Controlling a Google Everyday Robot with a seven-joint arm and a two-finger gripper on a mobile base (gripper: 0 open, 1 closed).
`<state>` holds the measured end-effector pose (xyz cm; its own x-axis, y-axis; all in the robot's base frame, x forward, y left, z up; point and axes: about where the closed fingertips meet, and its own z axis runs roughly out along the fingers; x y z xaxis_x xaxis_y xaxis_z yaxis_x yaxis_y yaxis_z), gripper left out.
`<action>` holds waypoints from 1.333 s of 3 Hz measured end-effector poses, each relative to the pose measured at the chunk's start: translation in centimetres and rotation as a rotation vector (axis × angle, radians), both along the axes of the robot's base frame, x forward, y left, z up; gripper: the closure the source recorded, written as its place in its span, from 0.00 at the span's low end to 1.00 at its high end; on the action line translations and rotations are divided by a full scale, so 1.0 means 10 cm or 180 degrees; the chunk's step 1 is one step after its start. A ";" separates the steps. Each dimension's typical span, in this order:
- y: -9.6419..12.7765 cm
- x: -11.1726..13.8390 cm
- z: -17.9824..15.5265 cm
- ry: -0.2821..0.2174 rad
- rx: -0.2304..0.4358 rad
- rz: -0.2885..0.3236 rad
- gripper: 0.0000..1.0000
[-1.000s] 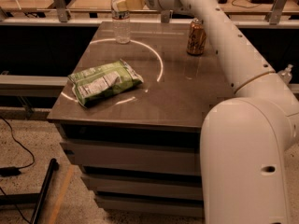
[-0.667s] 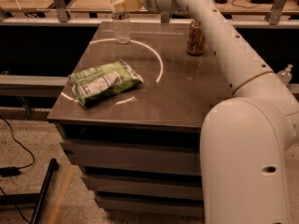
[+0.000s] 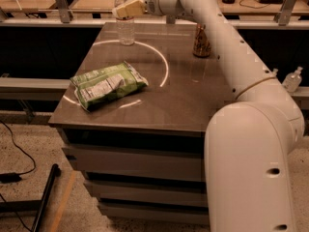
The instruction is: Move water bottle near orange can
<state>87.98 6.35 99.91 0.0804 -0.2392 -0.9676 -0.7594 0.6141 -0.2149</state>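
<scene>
Reaching over the table (image 3: 188, 105), the gripper (image 3: 126, 9) sits against the upper part of the water bottle (image 3: 126, 32) at the far left corner; it is open, not pinching. The orange can (image 3: 201, 41) stands near the far right edge. A square grasp, keeping the bottle upright while carrying it right, looks wisest.

tool (image 3: 124, 9) dropped slightly, now level with upper part of water bottle (image 3: 126, 33), seemingly touching it
</scene>
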 end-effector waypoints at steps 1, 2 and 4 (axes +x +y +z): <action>0.01 0.01 -0.02 -0.0027 -0.0047 0.0006 0.00; 0.03 0.01 -0.04 -0.0034 -0.0077 0.0006 0.00; 0.12 0.05 -0.12 -0.0029 -0.0128 -0.0052 0.00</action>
